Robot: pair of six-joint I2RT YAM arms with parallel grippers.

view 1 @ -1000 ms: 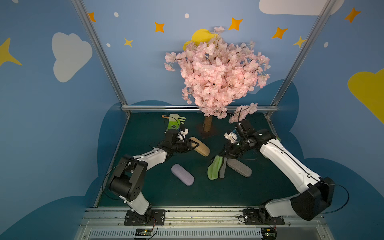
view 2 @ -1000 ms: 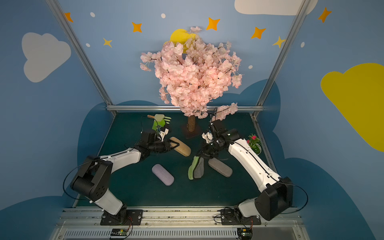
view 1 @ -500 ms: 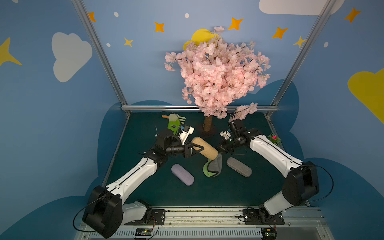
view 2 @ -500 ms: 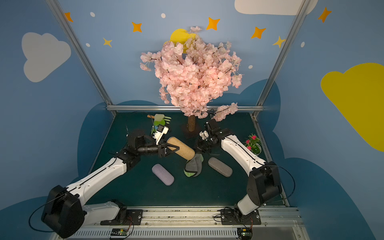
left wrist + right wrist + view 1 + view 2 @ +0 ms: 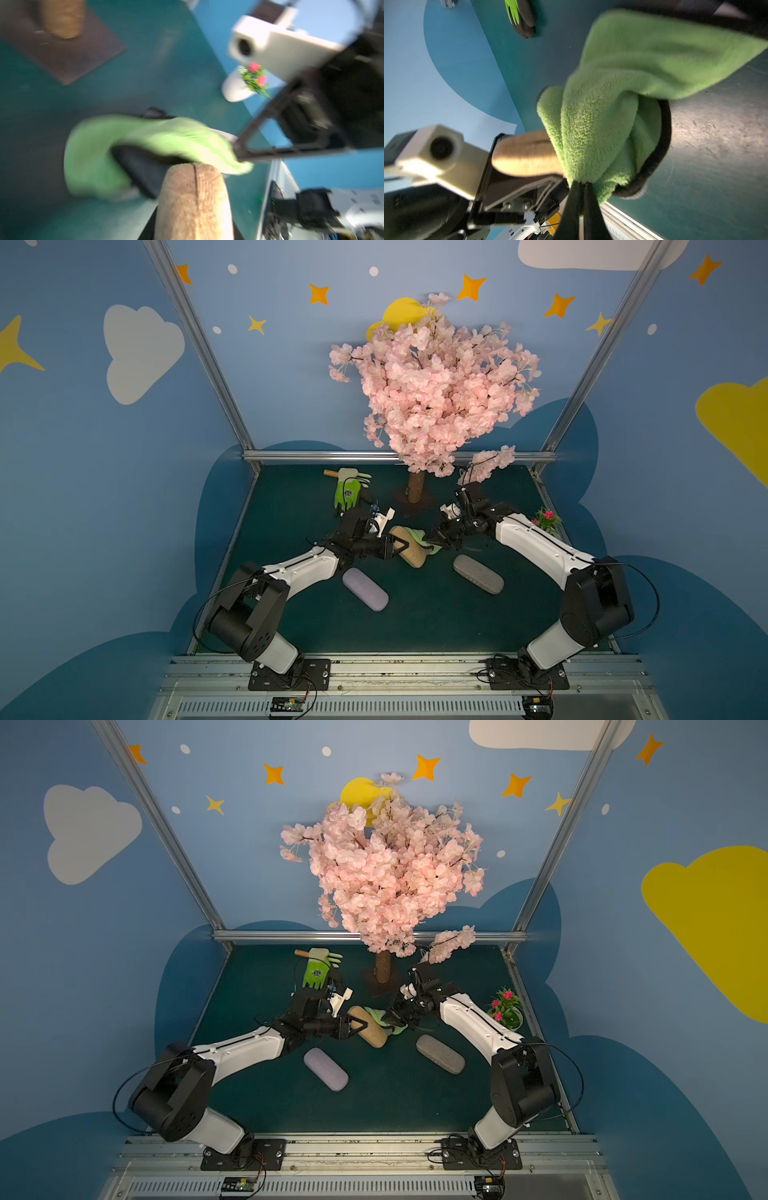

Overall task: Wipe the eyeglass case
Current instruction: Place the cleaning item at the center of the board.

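Clamped at one end by the left gripper (image 5: 398,546): a tan, cork-textured oblong eyeglass case (image 5: 415,558), jutting straight out past the jaws; pinched tight in the right gripper (image 5: 580,187): a fluffy green microfibre cloth with dark edging (image 5: 602,124), bunched and pressed against the case's free end; blurred in the left wrist view. Lying flat on the dark green worktop (image 5: 415,626), apart from both grippers: a lavender oblong case (image 5: 365,589) beside the left arm; a grey fabric case (image 5: 478,573) beside the right arm. Further back: a pink blossom tree (image 5: 432,385); a green work glove (image 5: 347,493); a small pot of red flowers (image 5: 547,521).
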